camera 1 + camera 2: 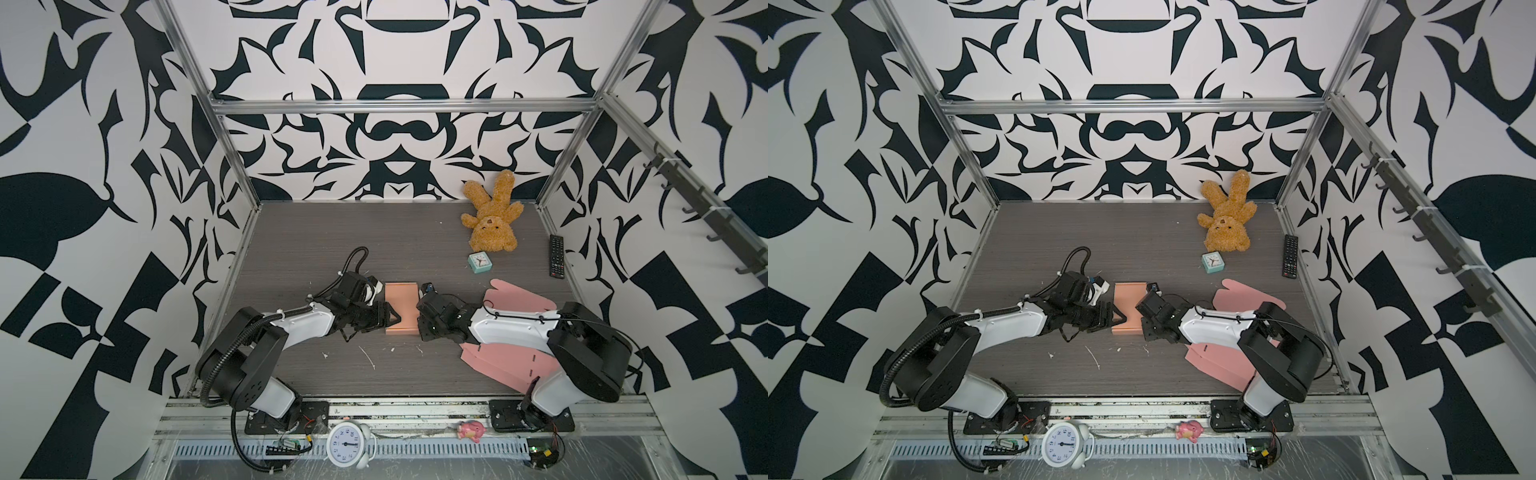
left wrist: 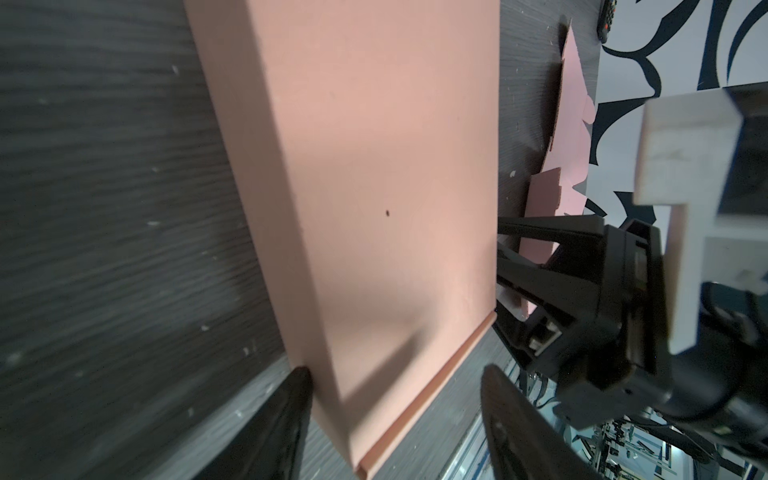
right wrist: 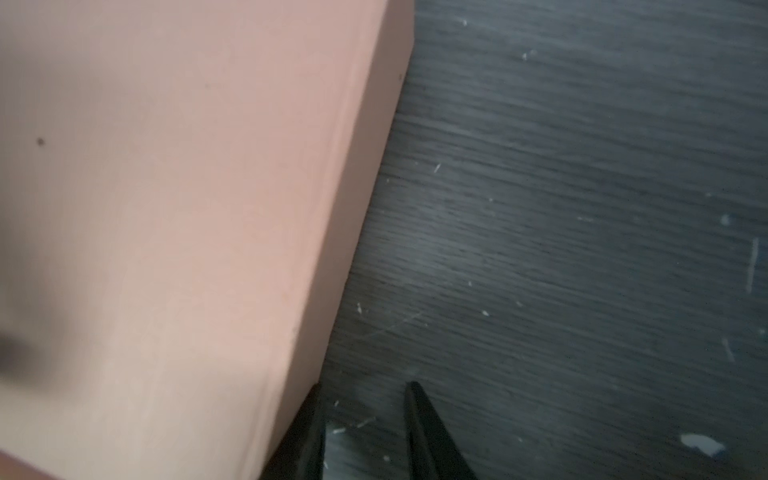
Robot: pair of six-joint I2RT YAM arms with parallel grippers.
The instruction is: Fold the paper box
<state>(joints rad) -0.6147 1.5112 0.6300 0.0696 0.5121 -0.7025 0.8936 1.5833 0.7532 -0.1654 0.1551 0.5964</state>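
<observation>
Two tools bracket the paper box (image 1: 401,307), which sits closed on the grey surface (image 1: 332,241) midway between the arms. On the left, your left tool (image 2: 397,370) stands partly open around one corner of the box. One finger touches the side wall and the other is clear of it, so nothing is clamped.

The box is salmon-pink card, a shallow rectangle with crisp folded walls. A thin lip shows along one end, and there is a small dark speck on the top panel. Expect it to be very light and hollow. It will likely skid on the smooth surface if you push from one side, and dent if you press the broad top. Take it by the folded edges or corners, where the card should be stiffest, and brace it from both sides.

Your right tool (image 3: 365,384) is open only a slit and empty, one finger right against the box's wall. Further right, flat pink blanks (image 1: 509,297) lie under that arm.
</observation>
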